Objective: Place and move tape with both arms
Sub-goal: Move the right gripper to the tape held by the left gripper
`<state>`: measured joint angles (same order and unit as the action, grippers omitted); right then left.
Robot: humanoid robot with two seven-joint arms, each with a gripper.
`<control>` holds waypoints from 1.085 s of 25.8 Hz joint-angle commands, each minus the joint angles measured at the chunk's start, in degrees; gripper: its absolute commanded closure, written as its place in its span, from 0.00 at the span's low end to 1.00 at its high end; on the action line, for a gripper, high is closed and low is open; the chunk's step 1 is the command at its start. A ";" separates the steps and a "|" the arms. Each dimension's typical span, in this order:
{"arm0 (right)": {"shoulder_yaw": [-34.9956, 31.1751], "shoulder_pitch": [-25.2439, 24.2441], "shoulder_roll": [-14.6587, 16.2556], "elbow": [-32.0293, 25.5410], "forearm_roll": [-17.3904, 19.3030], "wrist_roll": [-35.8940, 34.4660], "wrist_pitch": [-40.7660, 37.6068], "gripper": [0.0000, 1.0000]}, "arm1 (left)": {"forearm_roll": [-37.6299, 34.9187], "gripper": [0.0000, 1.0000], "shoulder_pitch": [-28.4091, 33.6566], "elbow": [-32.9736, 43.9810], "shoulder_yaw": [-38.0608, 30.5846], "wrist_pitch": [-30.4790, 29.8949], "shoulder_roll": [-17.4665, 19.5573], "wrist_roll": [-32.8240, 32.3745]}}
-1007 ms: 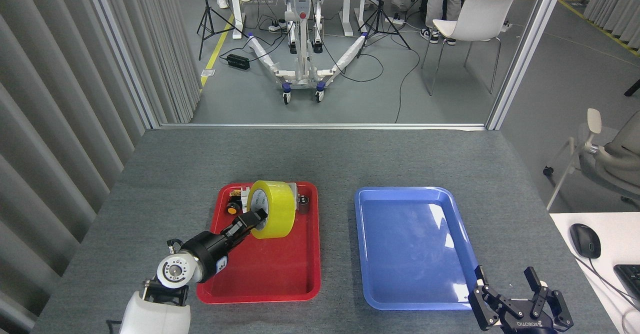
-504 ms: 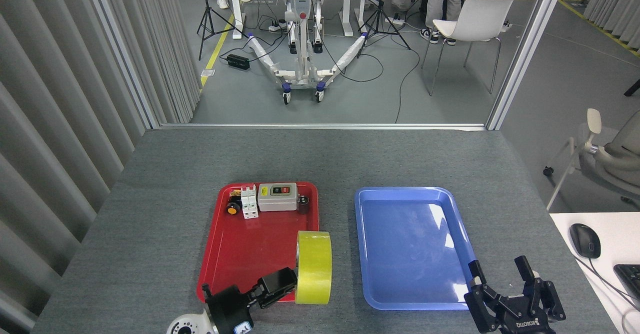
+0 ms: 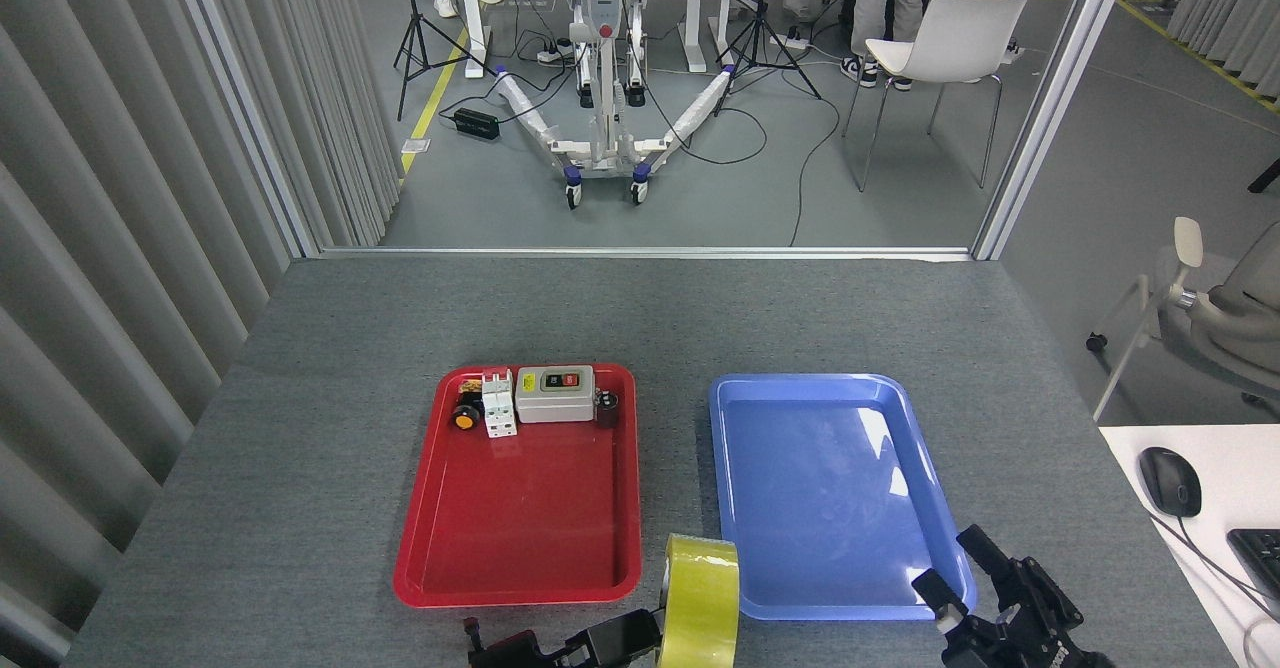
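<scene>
Tape [image 3: 699, 600] stood on edge at the near table [image 3: 330, 348] edge, in the gap between red tray [image 3: 520, 588] and blue tray [image 3: 740, 508], clamped by left gripper [image 3: 645, 633] from its left. Right gripper [image 3: 965, 578] was spread open, empty, off to the tape's right; roll axis ran left-right.

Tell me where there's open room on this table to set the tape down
The blue tray holds nothing. The red tray is bare from its middle to its near rim; its far end is crowded with small electrical parts. The grey table beyond both trays is open. The near edge is tight: tape, left gripper, right gripper.
</scene>
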<state>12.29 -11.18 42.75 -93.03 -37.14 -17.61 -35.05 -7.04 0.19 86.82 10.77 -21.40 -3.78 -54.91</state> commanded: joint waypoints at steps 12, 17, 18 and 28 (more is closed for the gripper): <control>15.48 11.09 11.04 -0.14 -8.03 0.56 -3.01 0.09 | 0.62 0.92 0.52 0.99 1.09 -1.81 0.88 -0.73; 21.02 18.21 7.96 0.57 -14.01 1.08 -2.48 0.14 | 1.33 0.92 0.60 1.07 0.83 -2.33 0.88 -2.22; 22.16 19.00 7.52 0.57 -14.18 1.79 -2.48 0.14 | 1.50 0.92 0.69 1.07 0.83 -2.33 0.88 -2.31; 25.50 24.28 3.30 0.48 -15.77 6.62 -3.80 0.14 | 2.12 0.92 0.69 1.07 0.65 -3.21 1.23 -2.66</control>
<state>36.93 11.42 46.68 -92.52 -52.59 -11.35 -37.77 -4.98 0.87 87.89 11.52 -24.48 -2.67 -57.55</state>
